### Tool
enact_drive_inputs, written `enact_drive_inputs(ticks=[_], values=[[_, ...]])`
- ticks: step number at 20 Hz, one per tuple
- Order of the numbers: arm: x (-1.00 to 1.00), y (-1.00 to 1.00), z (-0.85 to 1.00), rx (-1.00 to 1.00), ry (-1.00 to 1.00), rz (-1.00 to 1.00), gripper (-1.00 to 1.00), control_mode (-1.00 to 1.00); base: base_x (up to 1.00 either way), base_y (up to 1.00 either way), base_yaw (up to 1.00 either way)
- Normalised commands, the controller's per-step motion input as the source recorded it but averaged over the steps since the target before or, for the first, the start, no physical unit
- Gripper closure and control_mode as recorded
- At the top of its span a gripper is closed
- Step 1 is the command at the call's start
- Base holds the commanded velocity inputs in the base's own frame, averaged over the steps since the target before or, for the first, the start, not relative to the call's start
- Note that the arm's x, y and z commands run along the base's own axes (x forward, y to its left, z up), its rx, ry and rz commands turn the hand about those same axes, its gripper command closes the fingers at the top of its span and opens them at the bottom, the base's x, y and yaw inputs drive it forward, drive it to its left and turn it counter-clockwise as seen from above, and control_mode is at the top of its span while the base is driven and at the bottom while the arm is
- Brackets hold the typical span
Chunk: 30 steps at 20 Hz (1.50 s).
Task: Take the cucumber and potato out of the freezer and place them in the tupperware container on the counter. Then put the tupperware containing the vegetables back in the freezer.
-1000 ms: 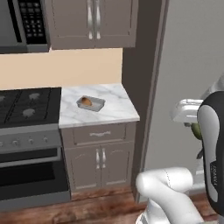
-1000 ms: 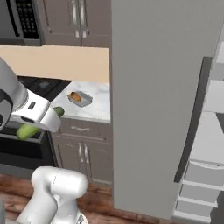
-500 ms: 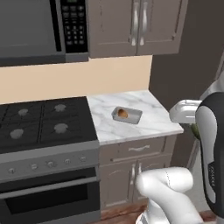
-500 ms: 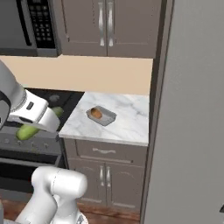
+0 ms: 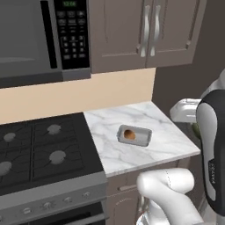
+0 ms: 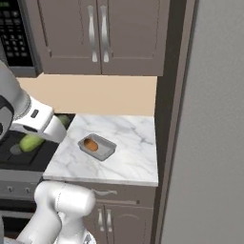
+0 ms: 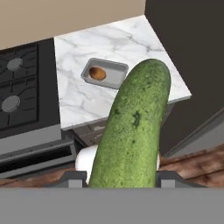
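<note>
The gripper [image 7: 120, 177] is pinching the cucumber [image 7: 131, 131] around its middle; in the hand view the vegetable fills the gap between the jaws and runs out lengthwise away from the camera. Its far tip points toward the tray [image 7: 105, 73], which lies ahead of and below the hand, on the counter [image 7: 131, 39]. The cucumber's long axis is roughly in line with the direction to the tray (in the right base view the hand sits off the counter's left end, over the stove [image 6: 12, 152], with the green body showing beneath the wrist).

The tray already holds the potato [image 5: 129, 134] toward one end, leaving bare floor at the other end. It sits near the middle of the marble slab, turned at a slant to the counter's front edge, well apart from the stove burners. In my judgement the cucumber will need to be carried forward and turned to lie along the tray beside the potato.

The tall grey freezer [image 6: 214, 124] flanks the counter on the right; brown wall cabinets [image 6: 95, 35] hang above.
</note>
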Motion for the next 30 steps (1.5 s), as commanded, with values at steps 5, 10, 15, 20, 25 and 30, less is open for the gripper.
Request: enact_drive_inputs(ticks=[5,10,15,20,25,30], values=[[0.34,0.02,-0.30,0.00,0.01,-0.01,1.00,-1.00,0.07,0.02,-0.02],[0.84,-0.02,-0.59,-0.05,0.00,0.29,1.00,-1.00,0.00,0.00,0.00],[0.94,0.00,-0.76,-0.15,0.00,0.53,1.00,-1.00,0.00,0.00,0.00],[1.00,0.00,-0.85,-0.18,0.03,0.50,1.00,-1.00,0.00,0.00,0.00],[0.98,0.00,-0.74,-0.12,0.07,0.36,1.00,-1.00,0.00,0.00,0.00],[0.87,0.00,-0.44,0.00,0.07,0.22,1.00,-1.00,0.00,0.00,0.00]])
